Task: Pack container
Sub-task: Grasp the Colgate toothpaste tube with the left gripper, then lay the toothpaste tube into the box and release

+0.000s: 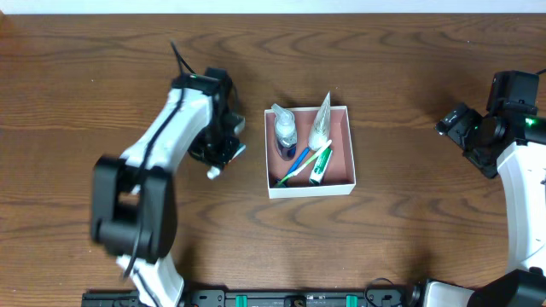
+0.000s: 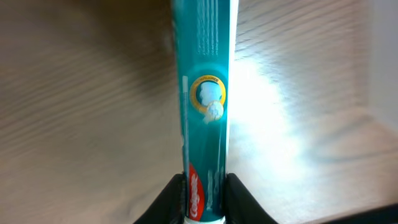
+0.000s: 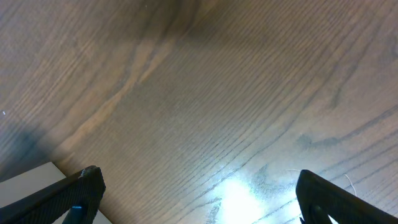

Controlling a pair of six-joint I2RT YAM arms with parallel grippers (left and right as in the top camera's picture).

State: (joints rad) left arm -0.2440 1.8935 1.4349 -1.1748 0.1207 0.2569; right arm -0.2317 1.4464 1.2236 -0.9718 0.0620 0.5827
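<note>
The container (image 1: 345, 143), a square shallow white-walled box with a pinkish-brown inside, sits at the table's middle. It holds a small clear bottle (image 1: 286, 130), a clear packet (image 1: 319, 124), a toothbrush (image 1: 296, 166) and a green-and-white tube (image 1: 321, 164). My left gripper (image 1: 223, 152) is just left of the container and is shut on a teal toothpaste tube (image 2: 206, 106), held near its white cap (image 1: 212, 172). A white corner of the container shows at the right edge of the left wrist view (image 2: 382, 56). My right gripper (image 3: 196, 196) is open and empty over bare wood at the far right (image 1: 465, 128).
The wooden table (image 1: 401, 230) spreads around the container. A white corner of the container shows at the lower left of the right wrist view (image 3: 31, 177). The arms' bases stand along the front edge (image 1: 299, 298).
</note>
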